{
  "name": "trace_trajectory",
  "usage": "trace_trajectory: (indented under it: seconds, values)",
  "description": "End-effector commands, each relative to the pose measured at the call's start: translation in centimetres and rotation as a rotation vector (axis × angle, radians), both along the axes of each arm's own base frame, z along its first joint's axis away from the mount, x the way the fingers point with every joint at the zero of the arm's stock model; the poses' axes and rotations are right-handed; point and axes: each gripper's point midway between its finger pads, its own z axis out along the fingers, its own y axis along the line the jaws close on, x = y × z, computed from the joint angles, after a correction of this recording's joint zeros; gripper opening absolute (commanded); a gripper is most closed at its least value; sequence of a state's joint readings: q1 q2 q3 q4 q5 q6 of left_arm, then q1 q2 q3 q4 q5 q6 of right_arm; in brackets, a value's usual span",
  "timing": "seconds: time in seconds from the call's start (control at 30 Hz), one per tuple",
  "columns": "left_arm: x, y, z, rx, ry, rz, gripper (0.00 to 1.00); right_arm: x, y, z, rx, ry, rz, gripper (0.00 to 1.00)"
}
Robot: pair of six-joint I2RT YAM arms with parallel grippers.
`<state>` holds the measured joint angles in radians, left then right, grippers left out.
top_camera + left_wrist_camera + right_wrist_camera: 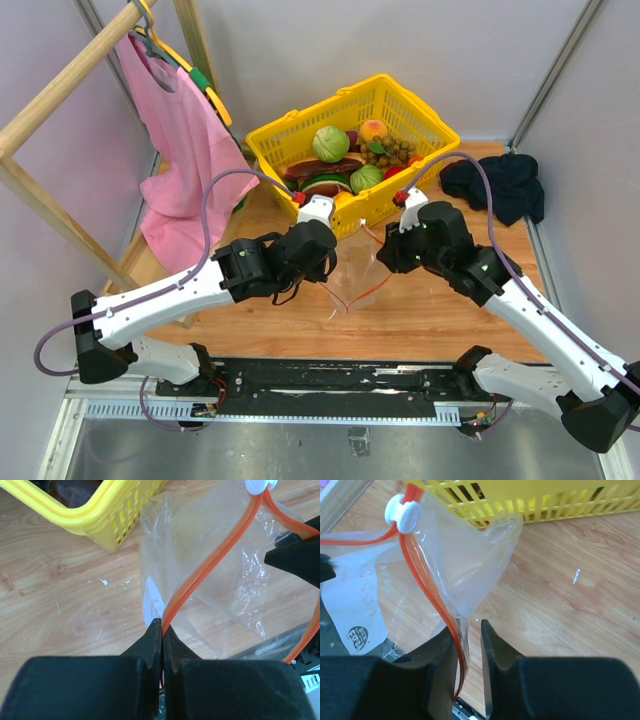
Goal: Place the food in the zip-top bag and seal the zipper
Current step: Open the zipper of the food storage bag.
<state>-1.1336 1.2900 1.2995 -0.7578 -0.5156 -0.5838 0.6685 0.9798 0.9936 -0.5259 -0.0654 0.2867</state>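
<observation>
The clear zip-top bag [355, 278] hangs open between my two grippers over the wooden table, empty. Its red-orange zipper [210, 565] has a white slider [404, 514] at the far end. My left gripper [162, 625] is shut on the zipper strip. My right gripper [470, 625] is slightly open, and the zipper [427, 585] lies against its left finger with a gap to the other. The food sits in the yellow basket [275, 135] behind the bag: a green cabbage [330, 143], an orange-yellow fruit [373, 130] and a dark purple piece [320, 168].
A pink garment [180, 140] hangs on a wooden rack [60, 90] at the back left. A dark cloth [495, 185] lies at the back right. A black rail [340, 380] runs along the table's near edge. The basket wall [545, 500] stands just beyond the bag.
</observation>
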Motion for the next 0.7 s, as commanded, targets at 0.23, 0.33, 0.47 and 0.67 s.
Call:
trace_trajectory:
  seconds: [0.23,0.33,0.47,0.67]
  values:
    - [-0.5,3.3,2.4,0.046,-0.011,0.030,0.00,-0.1,3.8,1.8,0.092,-0.024,0.159,0.33]
    - [-0.9,4.0,2.9,0.054,0.000,0.032,0.00,-0.1,5.5,1.5,0.136,0.014,0.206,0.29]
    - [-1.6,5.3,3.4,0.064,0.010,0.034,0.00,0.2,7.5,0.8,0.151,0.034,0.239,0.21]
    - [-1.6,5.1,2.5,0.058,0.007,0.024,0.01,1.4,7.6,-1.3,0.082,0.059,0.192,0.14]
